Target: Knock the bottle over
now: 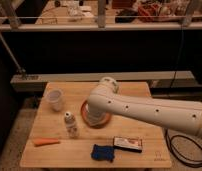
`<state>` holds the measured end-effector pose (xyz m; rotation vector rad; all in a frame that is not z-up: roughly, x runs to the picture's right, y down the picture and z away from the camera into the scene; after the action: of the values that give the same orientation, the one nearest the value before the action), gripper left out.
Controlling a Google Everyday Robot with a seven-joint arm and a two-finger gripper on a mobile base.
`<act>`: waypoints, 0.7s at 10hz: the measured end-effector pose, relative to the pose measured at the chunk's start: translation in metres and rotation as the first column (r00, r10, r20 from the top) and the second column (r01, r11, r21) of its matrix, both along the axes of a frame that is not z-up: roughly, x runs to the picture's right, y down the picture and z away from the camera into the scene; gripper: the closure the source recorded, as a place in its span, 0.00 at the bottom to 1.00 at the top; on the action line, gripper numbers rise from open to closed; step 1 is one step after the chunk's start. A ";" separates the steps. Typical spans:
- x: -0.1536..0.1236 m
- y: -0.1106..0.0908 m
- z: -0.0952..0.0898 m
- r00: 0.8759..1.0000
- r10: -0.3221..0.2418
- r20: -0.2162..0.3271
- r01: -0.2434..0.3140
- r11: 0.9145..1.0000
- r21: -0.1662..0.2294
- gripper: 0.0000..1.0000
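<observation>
The bottle [71, 124] stands upright on the tabletop [54, 156], at roughly 9 o'clock from the pincer [95, 116], close by but apart. The pincer hangs at the end of the white arm [149, 111], well above an orange bowl [84, 113]. The arm covers most of the bowl, so its contents cannot be made out. A pale cup [55, 99] stands at 11 o'clock from the bottle; its inside is not readable. The pincer's tip is hidden by the arm's bulk, so whether it is open or closed, or holds anything, cannot be told. The arm is cut off at the right edge.
</observation>
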<state>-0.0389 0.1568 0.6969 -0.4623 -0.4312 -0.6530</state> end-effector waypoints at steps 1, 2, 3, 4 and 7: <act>-0.006 0.001 0.001 1.000 -0.012 0.015 0.012 1.000 0.001 0.90; -0.009 0.003 0.001 0.999 -0.027 0.031 0.027 1.000 0.006 0.90; -0.012 0.004 0.002 0.999 -0.035 0.039 0.035 0.999 0.008 0.90; -0.016 0.004 0.003 0.998 -0.042 0.047 0.042 0.999 0.009 0.90; -0.027 0.005 0.005 0.996 -0.063 0.067 0.062 0.998 0.014 0.90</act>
<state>-0.0659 0.1621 0.7021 -0.4445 -0.4778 -0.7332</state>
